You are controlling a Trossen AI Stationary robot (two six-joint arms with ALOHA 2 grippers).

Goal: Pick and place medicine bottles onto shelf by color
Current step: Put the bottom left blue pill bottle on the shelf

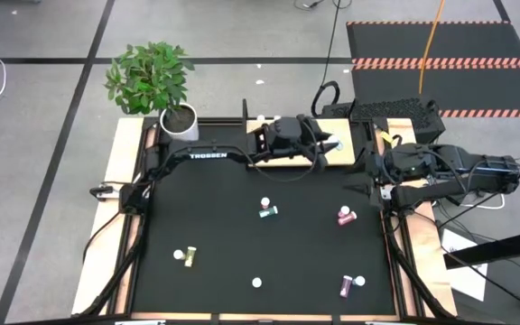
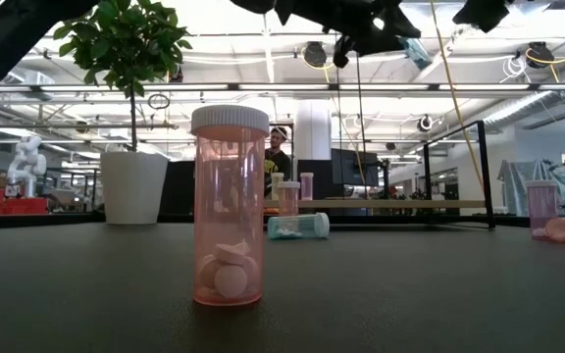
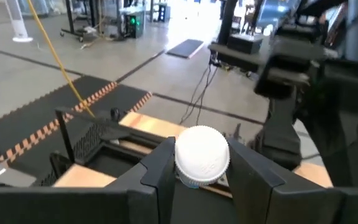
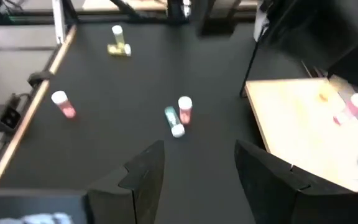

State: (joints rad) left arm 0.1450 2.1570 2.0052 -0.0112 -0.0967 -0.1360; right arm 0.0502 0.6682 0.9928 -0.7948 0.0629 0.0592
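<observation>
Overhead, several medicine bottles [image 1: 267, 209] dot the mat; left pincer [image 3: 199, 180] grips another, right pincer [image 4: 194, 177] gapes

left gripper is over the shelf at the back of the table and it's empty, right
Not empty. The left wrist view shows the left gripper shut on a white-capped bottle between its fingers. The rest holds: in the high view it hangs over the shelf at the table's back edge.

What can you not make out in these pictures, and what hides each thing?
- Body colour of the bottle in the left gripper: left wrist view, its white cap faces the camera.
- Shelf contents: high view, the left arm covers them.
- Right gripper in the high view: too dark to separate.
</observation>
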